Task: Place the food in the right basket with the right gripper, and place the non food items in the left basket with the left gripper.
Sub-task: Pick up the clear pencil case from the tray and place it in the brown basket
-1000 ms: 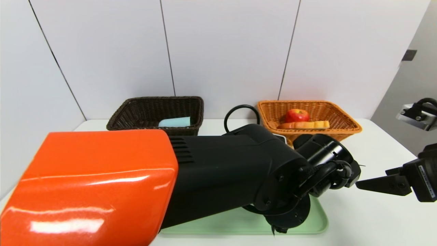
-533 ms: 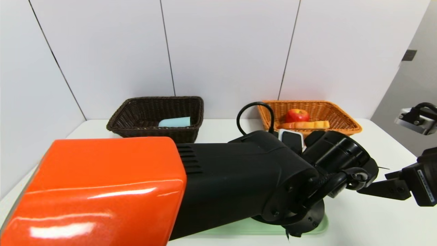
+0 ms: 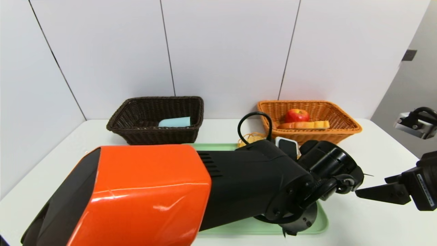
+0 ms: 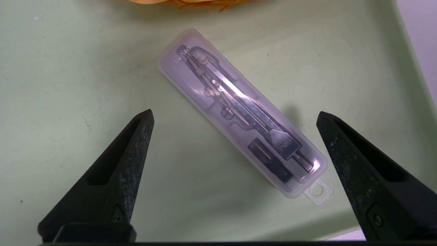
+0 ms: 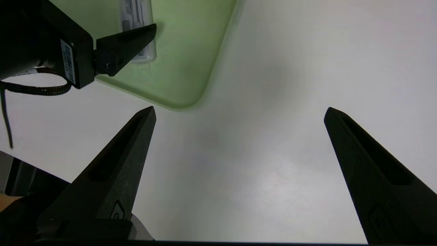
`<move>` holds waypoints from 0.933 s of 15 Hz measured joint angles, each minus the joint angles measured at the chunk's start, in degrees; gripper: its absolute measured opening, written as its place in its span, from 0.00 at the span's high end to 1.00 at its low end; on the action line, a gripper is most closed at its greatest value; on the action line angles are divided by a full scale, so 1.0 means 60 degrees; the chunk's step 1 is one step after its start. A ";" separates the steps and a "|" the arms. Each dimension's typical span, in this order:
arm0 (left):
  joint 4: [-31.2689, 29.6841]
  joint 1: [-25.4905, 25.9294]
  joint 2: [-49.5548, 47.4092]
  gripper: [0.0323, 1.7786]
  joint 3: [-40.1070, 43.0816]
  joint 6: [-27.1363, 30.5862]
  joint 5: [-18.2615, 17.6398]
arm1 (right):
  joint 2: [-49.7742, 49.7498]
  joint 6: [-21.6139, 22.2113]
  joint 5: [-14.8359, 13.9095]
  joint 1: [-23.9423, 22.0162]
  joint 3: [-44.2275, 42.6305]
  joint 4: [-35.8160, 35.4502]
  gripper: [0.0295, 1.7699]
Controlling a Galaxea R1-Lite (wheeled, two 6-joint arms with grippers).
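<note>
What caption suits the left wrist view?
Open left end effector poised above a translucent plastic case holding a metal compass, lying diagonally on the pale green tray.

Compass case (image 4: 240, 112): clear frosted plastic box, long and narrow, rounded ends, small hang tab with hole at one end. Metal drawing compass visible inside, lid closed. Lies flat on green tray (image 4: 68, 68), set diagonal, tab end near tray corner.

Left basket (image 3: 155, 119): dark brown wicker, rectangular, stands at back of table; light blue flat item (image 3: 174, 122) inside.

Right basket (image 3: 341, 118): orange wicker; holds red apple (image 3: 297, 115) and bread slice (image 3: 304, 125) lying in front of apple.

Yellow-orange item (image 3: 251, 138): on tray far edge, mostly hidden.
</note>
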 joint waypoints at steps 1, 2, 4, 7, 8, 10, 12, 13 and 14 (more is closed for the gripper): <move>-0.0039 0.0033 0.0037 0.05 0.0000 0.0000 -0.0004 | -0.0018 0.0000 0.0000 0.0014 0.0045 -0.0008 0.04; -0.0047 0.0051 0.0065 0.05 0.0000 0.0002 -0.0008 | -0.0033 0.0004 -0.0008 0.0018 0.0069 -0.0059 0.04; -0.0051 0.0069 0.0128 0.05 0.0000 0.0000 -0.0004 | -0.0051 -0.0004 -0.0008 0.0026 0.0102 -0.0091 0.04; -0.0051 0.0142 0.0219 0.05 0.0000 -0.0004 -0.0008 | -0.0069 -0.0006 0.0000 0.0051 0.0110 -0.0091 0.04; -0.0047 0.0161 0.0244 0.05 0.0000 0.0002 -0.0008 | -0.0075 0.0004 0.0000 0.0051 0.0110 -0.0091 0.04; -0.0047 0.0175 0.0313 0.05 0.0000 -0.0012 -0.0008 | -0.0083 0.0004 0.0000 0.0059 0.0128 -0.0095 0.04; -0.0053 0.0185 0.0390 0.05 0.0000 -0.0022 -0.0008 | -0.0087 0.0008 -0.0004 0.0069 0.0146 -0.0102 0.04; -0.0057 0.0185 0.0408 0.05 -0.0004 -0.0018 -0.0004 | -0.0089 0.0008 0.0000 0.0065 0.0152 -0.0102 0.04; -0.0061 0.0185 0.0414 0.05 -0.0004 -0.0018 0.0000 | -0.0093 0.0000 0.0000 0.0069 0.0152 -0.0106 0.04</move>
